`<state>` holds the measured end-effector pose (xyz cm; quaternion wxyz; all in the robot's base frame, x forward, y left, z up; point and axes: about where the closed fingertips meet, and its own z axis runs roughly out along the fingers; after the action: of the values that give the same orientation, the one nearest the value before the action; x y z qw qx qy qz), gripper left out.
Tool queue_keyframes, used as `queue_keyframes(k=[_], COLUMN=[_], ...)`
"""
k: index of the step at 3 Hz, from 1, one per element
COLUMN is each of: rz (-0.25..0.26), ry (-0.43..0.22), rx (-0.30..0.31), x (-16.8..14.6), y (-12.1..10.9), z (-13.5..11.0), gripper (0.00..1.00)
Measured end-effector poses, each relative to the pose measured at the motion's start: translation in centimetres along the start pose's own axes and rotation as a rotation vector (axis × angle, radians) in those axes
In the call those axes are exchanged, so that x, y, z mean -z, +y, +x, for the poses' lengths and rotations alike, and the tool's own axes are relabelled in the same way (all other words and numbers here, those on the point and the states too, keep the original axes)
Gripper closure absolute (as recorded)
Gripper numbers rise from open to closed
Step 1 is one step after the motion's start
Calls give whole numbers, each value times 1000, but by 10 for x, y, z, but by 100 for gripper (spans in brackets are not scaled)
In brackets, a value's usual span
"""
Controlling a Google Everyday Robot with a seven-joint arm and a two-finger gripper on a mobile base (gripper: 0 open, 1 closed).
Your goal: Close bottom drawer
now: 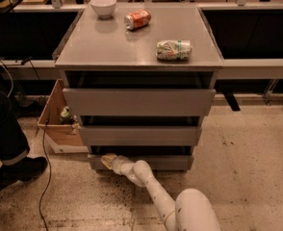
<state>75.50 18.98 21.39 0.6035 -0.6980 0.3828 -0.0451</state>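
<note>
The hand (109, 161) is down near the floor, at the left end of the bottom drawer (170, 162). It lies against the flat grey front panel or just touching it, and whether it is spread or pressed together I cannot tell. The pale arm (151, 189) reaches to it from the lower right, low over the speckled floor (247, 167), which suits a push straight inward. The bottom drawer is the lowest of three fronts in the table (108, 42), under the middle drawer (139, 135) and the wider top drawer (139, 101). A dark band shows above its front panel, but similar bands show above the other two fronts. From this high angle I cannot say for certain whether that band is open tray or only shadow. My reading is that the drawer is mostly in, standing out only a little, with the closing push under way but not finished. What seems left is the last of the inward travel until the panel sits home, then taking the hand away. Because the contact is off to the left and not at the middle, the drawer might skew or bind on its runners. On the table stand a white bowl (103, 6), an orange can (137, 19) lying on its side and a crushed can (173, 49), all well apart from the work. To the left are a cardboard box (52, 124) and a person (9, 138).
</note>
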Motion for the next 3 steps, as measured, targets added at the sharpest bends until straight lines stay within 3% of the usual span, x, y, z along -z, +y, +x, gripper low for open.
queue_keyframes(k=[3], rz=[8], ry=[45], rx=[44], x=[-5], y=[8], z=[5], gripper=[100])
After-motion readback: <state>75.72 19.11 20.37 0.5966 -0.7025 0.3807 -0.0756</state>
